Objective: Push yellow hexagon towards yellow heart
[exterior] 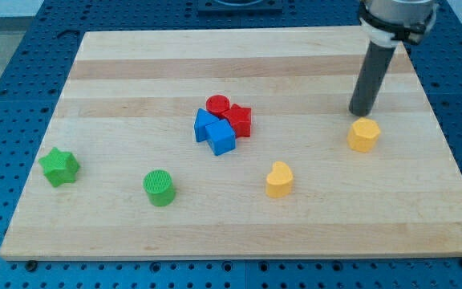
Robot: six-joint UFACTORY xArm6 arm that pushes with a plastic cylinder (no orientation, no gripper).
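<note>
Camera view, near to far: green cylinder (160,188) and green star (59,167) at desk (95,233) lower left. Yellow heart (279,179) right of centre. Yellow hexagon (363,135) up and to the view's right of the heart, well apart. Centre cluster: blue blocks (215,132), red star-like block (239,120), red cylinder (217,105), all touching. My tip (361,113) just above the hexagon, at its far edge. No pincer on this rod, so no state to tell.
</note>
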